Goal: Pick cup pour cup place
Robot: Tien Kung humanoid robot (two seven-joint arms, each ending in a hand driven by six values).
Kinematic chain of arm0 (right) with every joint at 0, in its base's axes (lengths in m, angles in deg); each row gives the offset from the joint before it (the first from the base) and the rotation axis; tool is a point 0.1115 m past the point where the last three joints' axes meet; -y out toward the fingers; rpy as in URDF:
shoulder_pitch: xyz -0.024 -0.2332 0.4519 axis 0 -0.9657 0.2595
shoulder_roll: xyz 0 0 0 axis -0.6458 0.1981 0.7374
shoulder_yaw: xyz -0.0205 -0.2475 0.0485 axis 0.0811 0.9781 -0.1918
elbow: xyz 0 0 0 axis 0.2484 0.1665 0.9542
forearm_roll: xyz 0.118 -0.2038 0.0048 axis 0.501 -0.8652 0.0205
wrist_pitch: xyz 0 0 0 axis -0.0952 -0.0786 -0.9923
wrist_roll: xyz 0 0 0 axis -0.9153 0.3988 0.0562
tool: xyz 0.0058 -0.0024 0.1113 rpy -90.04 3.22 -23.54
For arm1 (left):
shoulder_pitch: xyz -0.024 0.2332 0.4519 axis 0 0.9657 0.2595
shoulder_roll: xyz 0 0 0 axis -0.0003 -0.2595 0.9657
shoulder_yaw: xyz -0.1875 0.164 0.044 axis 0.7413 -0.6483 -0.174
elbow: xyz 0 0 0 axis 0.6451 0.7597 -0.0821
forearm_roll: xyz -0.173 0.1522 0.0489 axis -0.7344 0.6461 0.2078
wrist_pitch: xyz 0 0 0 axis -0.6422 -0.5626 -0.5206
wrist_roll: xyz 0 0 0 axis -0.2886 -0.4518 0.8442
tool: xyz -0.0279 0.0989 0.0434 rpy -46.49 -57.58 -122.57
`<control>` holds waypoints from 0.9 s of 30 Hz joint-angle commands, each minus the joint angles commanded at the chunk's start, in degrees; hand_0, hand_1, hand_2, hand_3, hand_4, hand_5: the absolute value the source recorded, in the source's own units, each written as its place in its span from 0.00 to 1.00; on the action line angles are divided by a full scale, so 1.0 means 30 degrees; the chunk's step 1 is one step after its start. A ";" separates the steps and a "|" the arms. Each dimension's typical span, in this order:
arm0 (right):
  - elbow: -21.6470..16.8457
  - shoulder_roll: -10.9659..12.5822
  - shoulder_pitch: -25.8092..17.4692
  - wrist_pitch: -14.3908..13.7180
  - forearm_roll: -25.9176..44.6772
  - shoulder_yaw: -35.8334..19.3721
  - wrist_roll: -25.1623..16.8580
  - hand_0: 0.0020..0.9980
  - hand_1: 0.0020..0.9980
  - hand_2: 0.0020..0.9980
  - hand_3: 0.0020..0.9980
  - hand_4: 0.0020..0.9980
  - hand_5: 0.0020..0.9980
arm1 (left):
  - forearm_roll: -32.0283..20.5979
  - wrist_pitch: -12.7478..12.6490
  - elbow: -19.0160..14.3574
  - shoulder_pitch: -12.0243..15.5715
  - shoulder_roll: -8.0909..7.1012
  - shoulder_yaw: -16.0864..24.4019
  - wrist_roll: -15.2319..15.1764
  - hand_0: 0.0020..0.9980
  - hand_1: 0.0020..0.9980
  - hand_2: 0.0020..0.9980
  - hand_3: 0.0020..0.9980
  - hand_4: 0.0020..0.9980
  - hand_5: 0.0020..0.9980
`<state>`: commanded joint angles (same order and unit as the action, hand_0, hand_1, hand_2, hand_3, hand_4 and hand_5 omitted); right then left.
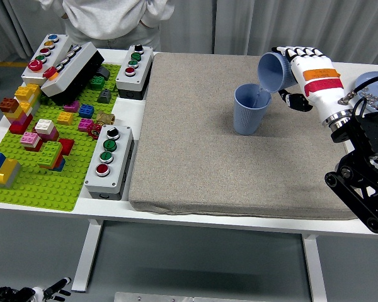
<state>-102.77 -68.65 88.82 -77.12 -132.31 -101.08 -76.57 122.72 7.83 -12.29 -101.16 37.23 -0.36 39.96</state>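
A blue cup (250, 110) stands upright on the grey mat (227, 157), right of its middle toward the far side. A second blue cup (274, 71) is held tilted just above and to the right of it, mouth turned down-left over the standing cup's rim. My right hand (297, 66), white with an orange band, is shut on this tilted cup; its black arm comes in from the right edge. The left hand shows at the bottom-left corner.
A green baseplate (31, 182) with several coloured bricks lies at the left. Grey button boxes (109, 160) (135, 70) and a black-and-white box (66, 66) stand around it. A person in white stands at the far side. A blue plate (372, 85) shows at the right edge.
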 joint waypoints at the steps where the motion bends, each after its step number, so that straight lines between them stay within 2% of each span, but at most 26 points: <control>1: 0.0037 0.0021 0.0060 -0.0050 0.0005 0.0145 0.0029 0.79 0.66 0.53 0.60 0.67 0.00 | 0.0018 -0.0001 0.0000 -0.0005 -0.0004 0.0014 0.0001 0.85 0.87 0.89 0.78 0.60 1.00; 27: 0.0523 0.0325 0.0606 -0.0671 -0.0295 0.1501 0.0373 0.80 0.66 0.53 0.60 0.67 0.00 | 0.0020 -0.0002 0.0000 0.0028 -0.0026 -0.0008 0.0016 0.85 0.87 0.89 0.78 0.60 1.00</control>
<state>-101.20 -67.68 90.64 -79.13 -133.20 -96.58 -75.45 122.78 7.82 -12.29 -101.07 37.15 -0.38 40.01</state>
